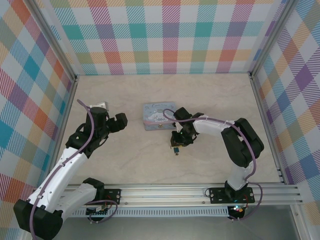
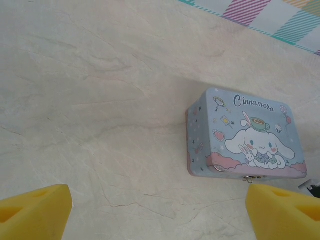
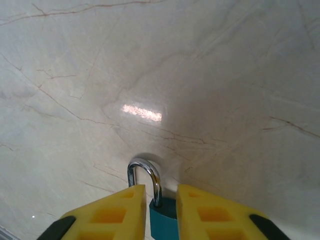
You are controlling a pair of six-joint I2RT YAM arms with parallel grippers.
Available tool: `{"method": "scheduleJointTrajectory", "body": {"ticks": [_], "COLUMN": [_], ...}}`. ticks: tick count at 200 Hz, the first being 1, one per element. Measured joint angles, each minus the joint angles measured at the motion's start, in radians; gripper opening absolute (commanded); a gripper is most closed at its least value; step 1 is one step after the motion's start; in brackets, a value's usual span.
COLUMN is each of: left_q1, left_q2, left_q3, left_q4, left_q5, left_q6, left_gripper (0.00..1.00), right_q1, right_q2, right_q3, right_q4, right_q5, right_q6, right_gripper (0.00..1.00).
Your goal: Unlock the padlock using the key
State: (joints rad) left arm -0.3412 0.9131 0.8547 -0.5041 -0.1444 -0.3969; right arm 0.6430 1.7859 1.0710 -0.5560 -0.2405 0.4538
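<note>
Yellow fingers [image 3: 110, 217] of the right gripper [image 3: 160, 197] are sitting nearest the right wrist camera. Its jaws are opening around the padlock's teal body, a finger on each side with a thin gap showing by the left-hand one. The silver shackle [image 3: 145, 175] is arching out past the fingertips, away from the camera. One leg is running down into the body, and the other is passing behind a finger, so whether it is seated cannot be told.

From above, the padlock is showing as a small blue speck at the tip of the right gripper. It is sitting close to the middle of the pale marbled worktop [image 1: 125, 165], whether resting on it or held just above it cannot be told. It is showing on the near side of the tin [image 2: 245, 135] and apart from it.

That tin is lying flat with its cartoon lid facing up.

Off to the left, the left gripper [image 2: 157, 200] is hovering above bare worktop with its jaws spread wide and gripping nothing. The tin is lying beyond them, toward the right-hand fingertip.

Checkered walls [image 1: 165, 35] are enclosing the worktop on three sides.
</note>
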Motion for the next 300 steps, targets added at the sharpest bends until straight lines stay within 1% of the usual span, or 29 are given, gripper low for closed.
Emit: {"method": "scheduleJointTrajectory", "body": {"ticks": [23, 50, 77, 98, 133, 144, 171, 201, 227, 265, 300], "left_q1": [0.0, 0.0, 0.0, 0.0, 0.0, 0.002, 0.004, 0.005, 0.005, 0.005, 0.005], "left_q2": [0.0, -0.011, -0.046, -0.084, -0.176, -0.193, -0.214, -0.233, -0.235, -0.236, -0.233], "left_q3": [0.0, 0.0, 0.0, -0.004, -0.073, -0.094, -0.143, -0.227, -0.267, -0.285, -0.295], "left_q4": [0.0, 0.001, 0.002, 0.011, 0.057, 0.079, 0.152, 0.268, 0.295, 0.301, 0.298], "left_q5": [-0.005, -0.026, -0.07, -0.134, -0.29, -0.334, -0.403, -0.415, -0.415, -0.416, -0.415], "left_q6": [0.002, 0.006, 0.023, 0.041, 0.063, 0.068, 0.081, 0.127, 0.159, 0.179, 0.179], "left_gripper": [0.92, 0.97, 1.0, 1.0, 1.0, 1.0, 1.0, 1.0, 1.0, 1.0, 1.0], "right_q1": [0.0, -0.009, -0.035, -0.076, -0.17, -0.2, -0.25, -0.274, -0.305, -0.372, -0.415], "right_q2": [-0.058, -0.191, -0.361, -0.492, -0.698, -0.744, -0.854, -0.985, -1.053, -1.057, -0.98], "right_q3": [0.0, -0.009, -0.038, -0.079, -0.199, -0.238, -0.355, -0.52, -0.633, -0.739, -0.786], "right_q4": [-0.007, 0.005, 0.032, 0.069, 0.154, 0.181, 0.27, 0.389, 0.489, 0.596, 0.69], "right_q5": [0.024, 0.055, 0.111, 0.172, 0.251, 0.265, 0.324, 0.403, 0.477, 0.531, 0.543], "right_q6": [-0.007, -0.021, -0.042, -0.077, -0.154, -0.182, -0.224, -0.28, -0.317, -0.344, -0.366], "right_gripper": [0.36, 0.44, 0.59, 0.71, 0.92, 1.0, 1.0, 1.0, 1.0, 1.0, 1.0]}}
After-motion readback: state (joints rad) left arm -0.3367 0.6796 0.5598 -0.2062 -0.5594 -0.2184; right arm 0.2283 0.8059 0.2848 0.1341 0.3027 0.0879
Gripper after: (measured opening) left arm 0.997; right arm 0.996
